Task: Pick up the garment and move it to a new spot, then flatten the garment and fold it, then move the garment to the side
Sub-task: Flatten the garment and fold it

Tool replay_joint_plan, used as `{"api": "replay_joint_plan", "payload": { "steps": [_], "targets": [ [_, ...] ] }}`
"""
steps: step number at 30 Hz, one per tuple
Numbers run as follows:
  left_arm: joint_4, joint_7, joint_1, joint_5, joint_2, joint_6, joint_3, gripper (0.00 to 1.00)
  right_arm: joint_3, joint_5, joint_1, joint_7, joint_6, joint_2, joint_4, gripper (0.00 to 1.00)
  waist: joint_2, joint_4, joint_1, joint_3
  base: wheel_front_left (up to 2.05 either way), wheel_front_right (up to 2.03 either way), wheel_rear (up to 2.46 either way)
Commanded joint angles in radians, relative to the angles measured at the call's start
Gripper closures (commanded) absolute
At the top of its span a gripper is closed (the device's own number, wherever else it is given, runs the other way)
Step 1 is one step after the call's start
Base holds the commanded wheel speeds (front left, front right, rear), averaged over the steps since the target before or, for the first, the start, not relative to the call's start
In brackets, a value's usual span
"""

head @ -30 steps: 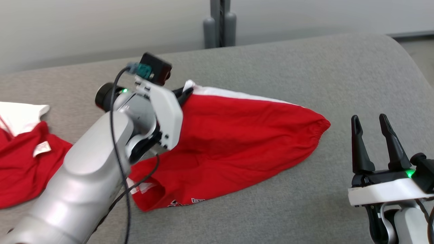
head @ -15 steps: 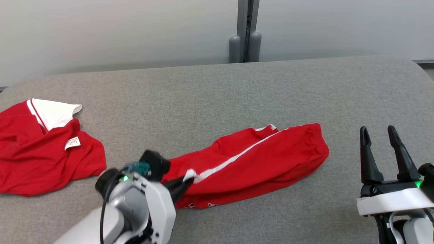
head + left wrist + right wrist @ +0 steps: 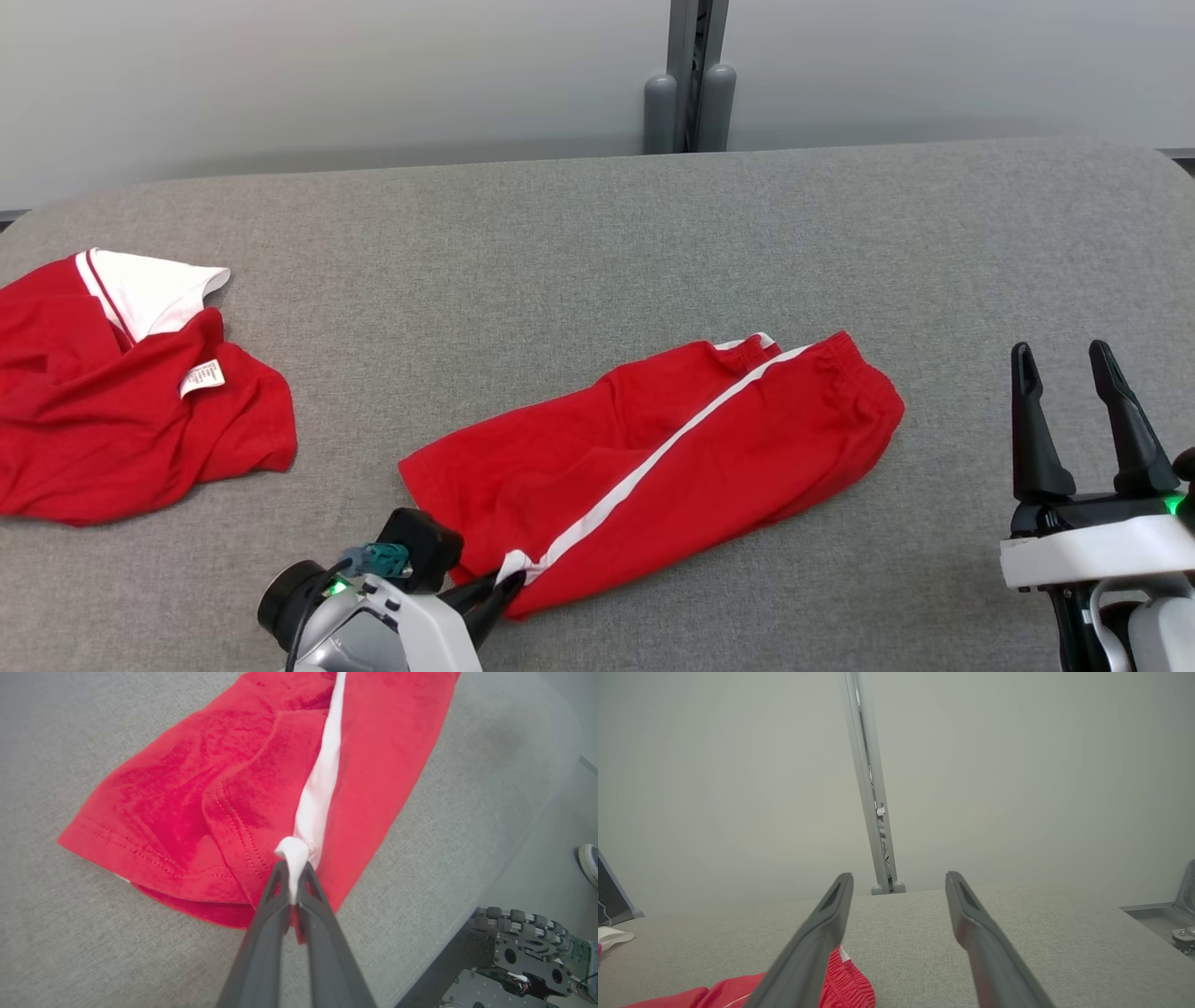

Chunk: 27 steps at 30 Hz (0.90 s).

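Left gripper (image 3: pixel 293 872) clamped on red shorts (image 3: pixel 672 448) at hem; wrist cropped in head view. Right gripper (image 3: pixel 1061 350) spread wide, empty. Red shirt (image 3: pixel 112 420) cropped at left edge.

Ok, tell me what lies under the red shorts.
The red shorts lie on the grey table; the left wrist view shows their own lower layer at the hem. Anything else beneath is covered by cloth.

Surface: grey fabric-covered table (image 3: pixel 560 233)
Centre, near: red shorts (image 3: pixel 672 448), white side stripe, waistband to the right
Far left: crumpled red shirt (image 3: pixel 112 439), white collar, well apart from the shorts
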Motion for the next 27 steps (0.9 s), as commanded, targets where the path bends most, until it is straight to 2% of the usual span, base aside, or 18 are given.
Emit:
{"api": "replay_joint_plan", "payload": {
  "steps": [1, 3, 12, 13, 14, 15, 22, 27],
  "targets": [
    [0.004, -0.010, 0.007, 0.000, 0.003, 0.009, 0.009, 1.00, -0.007, -0.005, -0.001, -0.003, 0.002, -0.008, -0.002, 0.00, -0.0001, 0.000, 0.0000, 0.001, 0.00, 0.00, 0.00],
    [0.023, -0.040, 0.026, -0.009, -0.008, 0.027, 0.023, 1.00, -0.011, -0.006, 0.005, -0.003, 0.002, -0.011, -0.002, 0.00, -0.0001, -0.001, 0.0000, 0.000, 0.00, 0.00, 0.00],
    [0.040, -0.077, 0.066, -0.029, 0.016, 0.061, 0.056, 1.00, -0.012, -0.006, 0.020, -0.003, 0.002, -0.015, 0.002, 0.00, -0.0001, -0.002, 0.0000, -0.011, 0.00, 0.00, 0.00],
    [0.037, -0.078, 0.071, -0.034, 0.016, 0.063, 0.059, 0.80, -0.011, -0.007, 0.020, -0.003, 0.002, -0.013, 0.003, 0.00, -0.0001, -0.001, 0.0000, -0.012, 0.00, 0.00, 0.00],
    [0.035, -0.081, 0.076, -0.041, 0.014, 0.065, 0.061, 0.33, -0.011, -0.008, 0.021, -0.003, 0.002, -0.013, 0.005, 0.00, -0.0001, 0.000, 0.0000, -0.013, 0.00, 0.00, 0.00],
    [0.031, -0.087, 0.077, -0.042, 0.007, 0.067, 0.063, 0.00, -0.009, -0.008, 0.021, -0.003, 0.002, -0.012, 0.006, 0.00, -0.0001, 0.000, 0.0000, -0.015, 0.00, 0.00, 0.00],
    [0.005, -0.124, 0.075, -0.055, -0.016, 0.089, 0.092, 0.00, -0.004, -0.003, 0.021, -0.003, 0.002, -0.015, 0.014, 0.00, -0.0001, 0.001, 0.0000, -0.029, 0.00, 0.00, 0.00],
    [-0.009, -0.200, 0.071, -0.060, -0.032, 0.137, 0.152, 0.00, -0.001, 0.002, 0.022, -0.003, 0.002, -0.013, 0.014, 0.00, -0.0001, -0.002, 0.0000, -0.032, 0.00, 0.00, 0.00]
  ]
}}
